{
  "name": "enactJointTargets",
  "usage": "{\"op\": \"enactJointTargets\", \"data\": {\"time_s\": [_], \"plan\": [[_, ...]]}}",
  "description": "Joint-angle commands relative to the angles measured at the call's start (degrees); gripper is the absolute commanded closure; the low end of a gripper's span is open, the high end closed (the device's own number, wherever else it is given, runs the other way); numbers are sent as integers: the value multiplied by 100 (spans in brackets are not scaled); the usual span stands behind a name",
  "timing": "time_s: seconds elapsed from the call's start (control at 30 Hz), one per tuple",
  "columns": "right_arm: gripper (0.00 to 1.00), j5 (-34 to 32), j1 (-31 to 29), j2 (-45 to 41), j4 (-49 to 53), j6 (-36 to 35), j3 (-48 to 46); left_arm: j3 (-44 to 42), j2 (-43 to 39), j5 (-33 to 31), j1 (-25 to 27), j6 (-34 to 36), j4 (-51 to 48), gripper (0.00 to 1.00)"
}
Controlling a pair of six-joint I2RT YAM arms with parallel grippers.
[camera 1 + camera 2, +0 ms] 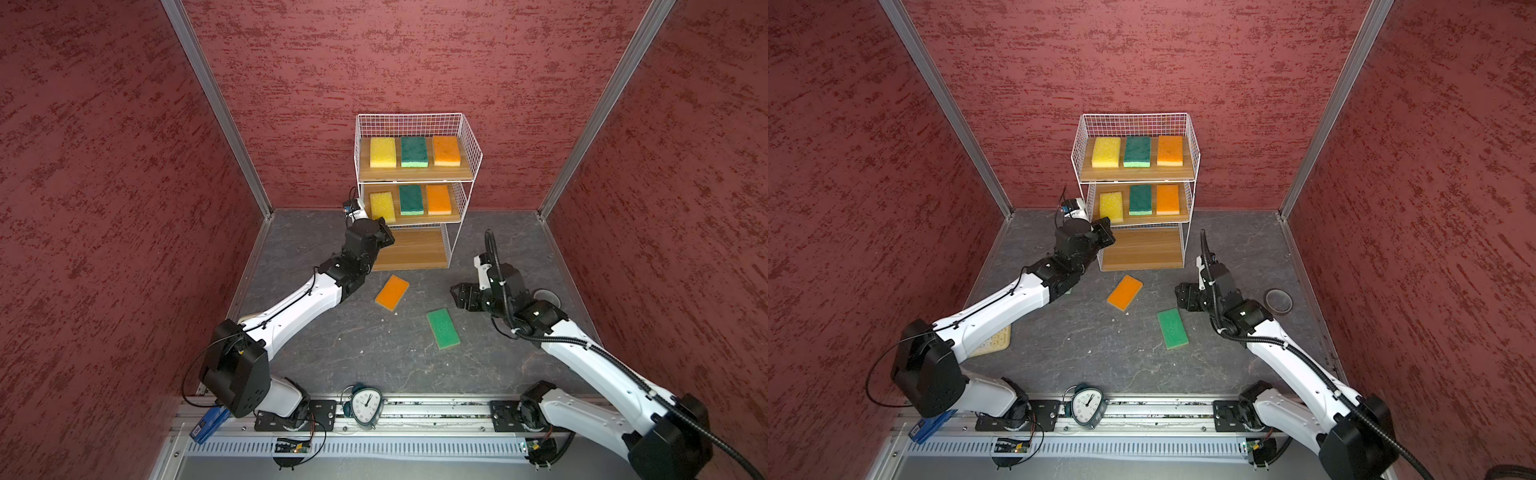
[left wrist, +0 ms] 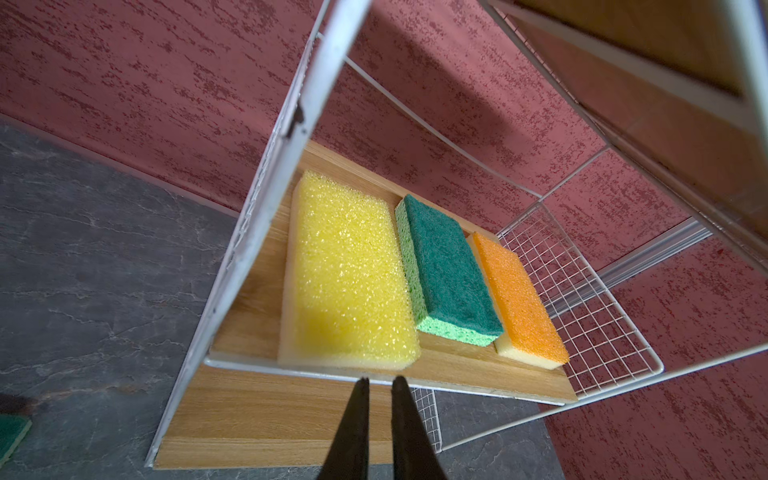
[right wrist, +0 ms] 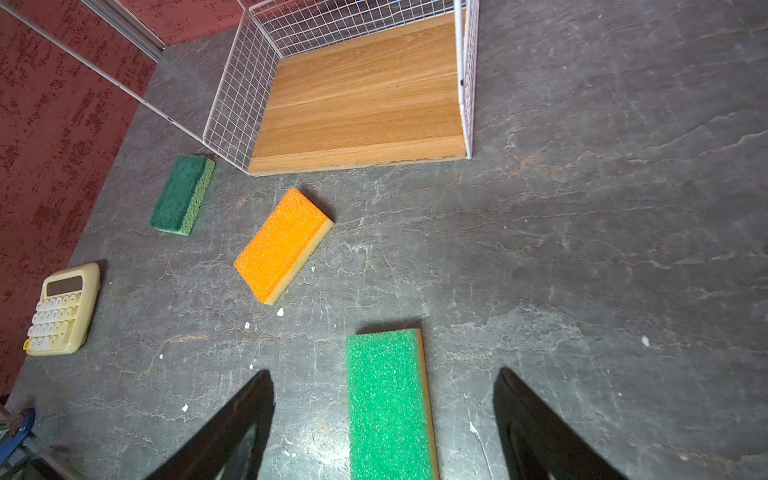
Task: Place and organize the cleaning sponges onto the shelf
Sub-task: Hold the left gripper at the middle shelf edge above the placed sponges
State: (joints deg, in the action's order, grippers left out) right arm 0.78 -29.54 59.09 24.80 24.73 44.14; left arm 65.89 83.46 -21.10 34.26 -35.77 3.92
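Note:
The shelf [image 1: 411, 249] stands at the back wall. Its top tier holds a yellow [image 1: 382, 152], a dark green [image 1: 414, 152] and an orange sponge [image 1: 446, 151]. The middle tier holds the same three colours [image 2: 349, 270]. The bottom board [image 3: 361, 95] is bare. On the floor lie an orange sponge [image 1: 392, 292], a bright green sponge [image 1: 443, 328] and a dark green sponge [image 3: 182, 194]. My left gripper [image 2: 380, 380] is shut and empty, just in front of the middle tier's yellow sponge. My right gripper [image 3: 383, 372] hangs open over the bright green sponge, a finger either side, apart from it.
A cream calculator [image 3: 62, 309] lies at the left near the wall, partly under my left arm in a top view. A dark ring [image 1: 1278, 300] lies on the floor right of my right arm. An alarm clock [image 1: 368, 405] stands on the front rail.

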Motion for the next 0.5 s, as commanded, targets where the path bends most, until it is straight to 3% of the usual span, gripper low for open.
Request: {"op": "enactJointTargets", "data": {"time_s": [0.0, 0.47], "plan": [[16, -34, -15, -80, -170, -99, -99, -81, 54, -144, 60, -40, 25, 86], [16, -69, -17, -126, -207, -123, -176, -156, 97, -326, 164, -36, 143, 86]]}}
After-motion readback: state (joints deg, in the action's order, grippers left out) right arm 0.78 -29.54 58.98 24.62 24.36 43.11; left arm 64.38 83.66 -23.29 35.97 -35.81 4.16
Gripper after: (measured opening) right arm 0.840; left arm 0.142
